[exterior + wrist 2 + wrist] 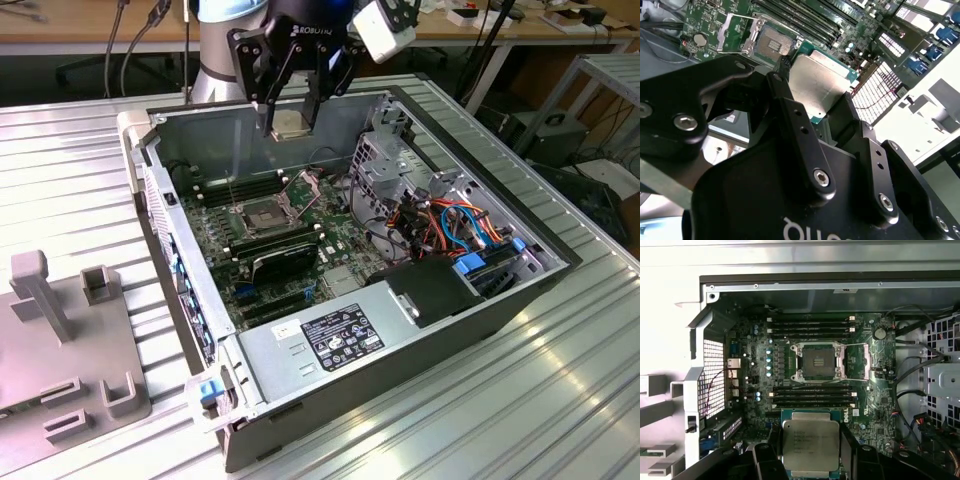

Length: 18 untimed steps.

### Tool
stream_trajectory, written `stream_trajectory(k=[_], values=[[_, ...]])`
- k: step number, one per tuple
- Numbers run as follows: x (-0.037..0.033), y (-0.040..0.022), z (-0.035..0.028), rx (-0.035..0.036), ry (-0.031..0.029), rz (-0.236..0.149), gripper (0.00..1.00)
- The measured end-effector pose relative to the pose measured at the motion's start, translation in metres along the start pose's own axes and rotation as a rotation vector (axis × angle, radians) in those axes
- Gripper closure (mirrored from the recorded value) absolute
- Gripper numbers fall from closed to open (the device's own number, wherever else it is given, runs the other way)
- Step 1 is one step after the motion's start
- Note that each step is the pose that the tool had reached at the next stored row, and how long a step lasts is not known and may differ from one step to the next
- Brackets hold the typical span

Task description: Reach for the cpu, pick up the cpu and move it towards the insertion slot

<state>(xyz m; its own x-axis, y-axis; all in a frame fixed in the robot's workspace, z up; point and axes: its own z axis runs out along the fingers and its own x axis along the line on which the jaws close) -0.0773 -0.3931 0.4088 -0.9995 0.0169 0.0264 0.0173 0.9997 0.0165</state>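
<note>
I have the hand (pixel 291 122) clenched on the cpu (pixel 292 126), gripping its opposite edges so the lid stays flat. It hangs above the open case (pixel 330 455), short of the insertion slot (pixel 256 218), whose frame stands open.

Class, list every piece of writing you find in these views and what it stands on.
On the cpu, held in the gripper: faint print lines, too small to read.
On the power supply label: white print, too small to read.
On the gripper's body: white lettering, cut off in the second wrist view.
Only "ROBOTIQ", on the gripper's body in the exterior view, can be quoted reliably.
</note>
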Motion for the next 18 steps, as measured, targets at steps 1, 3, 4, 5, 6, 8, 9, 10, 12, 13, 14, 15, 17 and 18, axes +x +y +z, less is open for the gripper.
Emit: stream_trajectory(k=[1,3,4,5,6,8,9,10,12,13,14,15,17,18], values=[[-0.0004,0.0008,0.0,0.0,-0.0001,0.0,0.45],[-0.0011,0.0032,0.0002,0.0001,0.0,0.0,0.45],[-0.0013,0.0045,0.0003,0.0001,0.0,0.0,0.45],[-0.0016,0.0059,0.0005,0.0,0.0,0.0,0.45],[-0.0018,0.0082,0.0007,0.0,0.0,0.0,0.45],[-0.0047,0.0182,0.0019,0.0001,0.0,0.0,0.45],[-0.0066,0.0225,0.0027,-0.0001,0.0,0.0,0.45],[-0.0074,0.0252,0.0034,-0.0007,0.0001,0.0,0.45],[-0.0083,0.0294,0.0053,-0.0049,0.0,0.0,0.45],[-0.0086,0.031,0.0061,-0.0067,0.0001,0.0,0.45],[-0.0091,0.0324,0.007,-0.0078,0.0001,0.0,0.45],[-0.01,0.0337,0.0083,-0.0093,0.0002,-0.001,0.45],[-0.0104,0.0343,0.0103,-0.0124,0.0001,0.0,0.45],[-0.0105,0.035,0.0115,-0.0134,0.0002,0.0,0.45]])
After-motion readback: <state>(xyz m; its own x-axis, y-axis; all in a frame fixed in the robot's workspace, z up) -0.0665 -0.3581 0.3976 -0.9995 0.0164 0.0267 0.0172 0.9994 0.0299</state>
